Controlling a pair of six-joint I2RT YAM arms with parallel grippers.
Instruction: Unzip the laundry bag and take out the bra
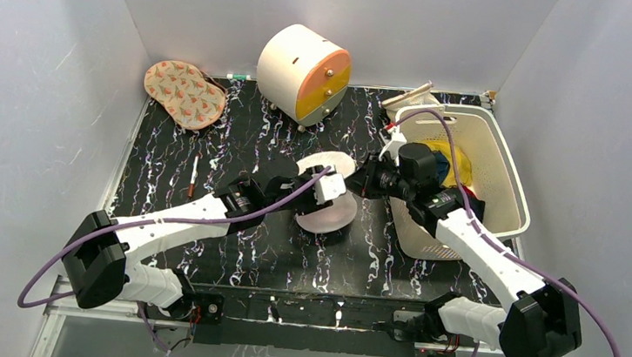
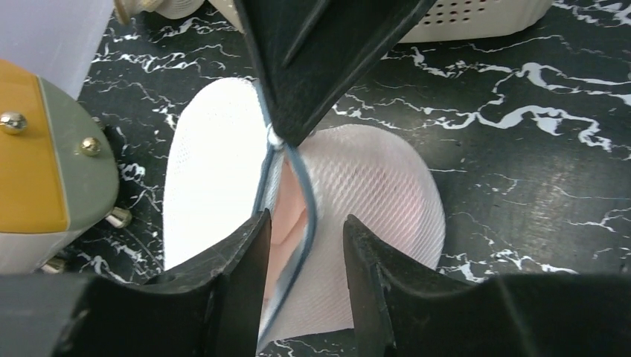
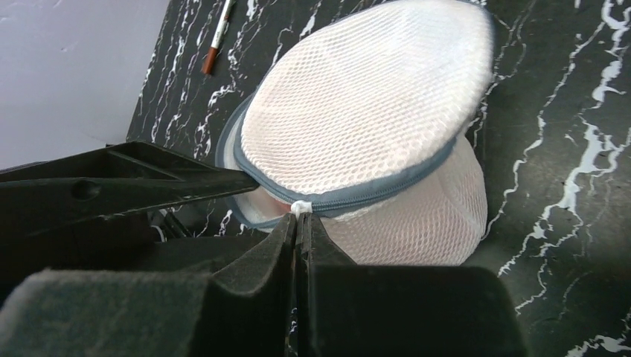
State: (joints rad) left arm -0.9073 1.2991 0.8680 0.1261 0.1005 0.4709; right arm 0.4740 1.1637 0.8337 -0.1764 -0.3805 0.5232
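Top view: your laundry bag (image 1: 330,219) sits mid-frame on the black marbled table (image 1: 247,128), w/ both arms meeting over it. L gripper (image 1: 332,187) comes in from lower left and lies over the bag. R gripper (image 1: 365,181) reaches in from the right to the bag's right edge. You can't read either one's fingers from up here. A cream-and-orange drawer cabinet (image 1: 304,68) stands at upper centre, and a slotted basket (image 1: 505,175) w/ dark blue and yellow clothes (image 1: 462,168) is at right. A patterned fabric piece (image 1: 183,93) lies upper left and a pen (image 1: 194,175) left of the bag. L wrist view: your L fingers (image 2: 231,268) are spread, one each side of the bag's grey zip rim, w/ a clear gap btwn them; whether they touch the mesh you can't tell. The rim is parted there and the bra (image 2: 286,219) shows pale pink in the opening, inside the bag. R gripper enters from top of frame, its tip closed on the zip pull (image 2: 275,138). R wrist view: your R fingers (image 3: 268,253) are pressed together, pinching the small white zip pull at bottom centre. The bag fills upper centre, top face tilted up, zip parted at left where one L finger lies against the rim.
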